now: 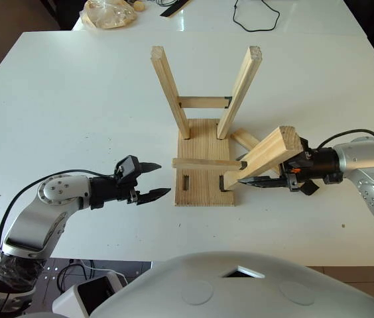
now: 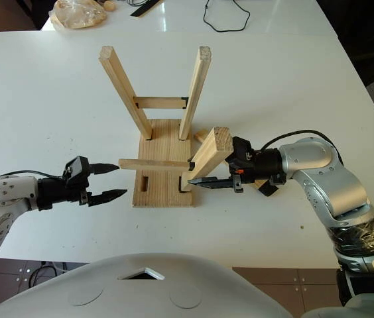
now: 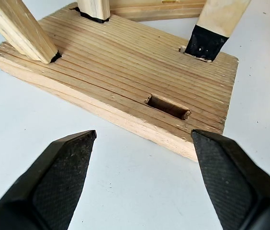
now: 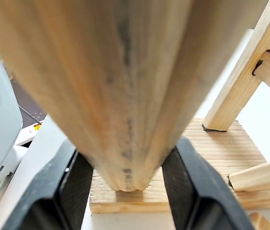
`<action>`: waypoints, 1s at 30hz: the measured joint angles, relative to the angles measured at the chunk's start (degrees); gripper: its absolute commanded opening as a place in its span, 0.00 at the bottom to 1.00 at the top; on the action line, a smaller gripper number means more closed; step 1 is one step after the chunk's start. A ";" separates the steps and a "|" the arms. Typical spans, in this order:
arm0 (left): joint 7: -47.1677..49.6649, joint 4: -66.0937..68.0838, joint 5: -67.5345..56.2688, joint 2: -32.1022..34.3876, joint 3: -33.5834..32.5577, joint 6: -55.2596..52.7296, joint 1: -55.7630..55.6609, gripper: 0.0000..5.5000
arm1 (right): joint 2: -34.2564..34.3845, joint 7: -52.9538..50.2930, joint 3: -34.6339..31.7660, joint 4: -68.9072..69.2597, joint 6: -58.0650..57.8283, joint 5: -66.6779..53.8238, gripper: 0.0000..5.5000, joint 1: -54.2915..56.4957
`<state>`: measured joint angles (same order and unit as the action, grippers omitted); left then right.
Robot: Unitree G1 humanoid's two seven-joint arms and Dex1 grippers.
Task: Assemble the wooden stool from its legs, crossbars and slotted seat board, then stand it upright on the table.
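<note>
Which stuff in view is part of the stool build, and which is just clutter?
Job: seat board; two standing legs; first crossbar between them; third leg with a second crossbar, held in the right gripper; loose wooden piece beside the board; open left gripper.
Clutter: plastic bag, black cable, both at the far side.

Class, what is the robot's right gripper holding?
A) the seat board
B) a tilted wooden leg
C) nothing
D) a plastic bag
B: the right gripper is shut on the tilted wooden leg, its fingers on either side, with the leg's lower end at the seat board.
</note>
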<state>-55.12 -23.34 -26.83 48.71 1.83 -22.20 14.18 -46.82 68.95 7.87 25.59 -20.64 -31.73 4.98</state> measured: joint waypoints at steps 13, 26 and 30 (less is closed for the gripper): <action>0.67 -1.32 0.92 -2.08 -0.01 0.30 1.56 0.67 | 0.61 4.43 5.03 -9.90 8.32 3.89 0.36 3.85; 1.34 -0.67 1.08 -3.05 -0.02 0.50 2.34 0.67 | -0.44 6.47 8.34 -11.58 13.71 6.68 0.36 5.36; 1.67 0.30 1.98 -4.05 -0.02 0.65 2.28 0.67 | -0.66 8.02 9.31 -12.95 14.18 6.80 0.36 7.20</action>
<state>-53.45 -23.04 -24.85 44.66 1.82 -21.55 16.46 -47.48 76.97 17.18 12.65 -6.46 -24.94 12.18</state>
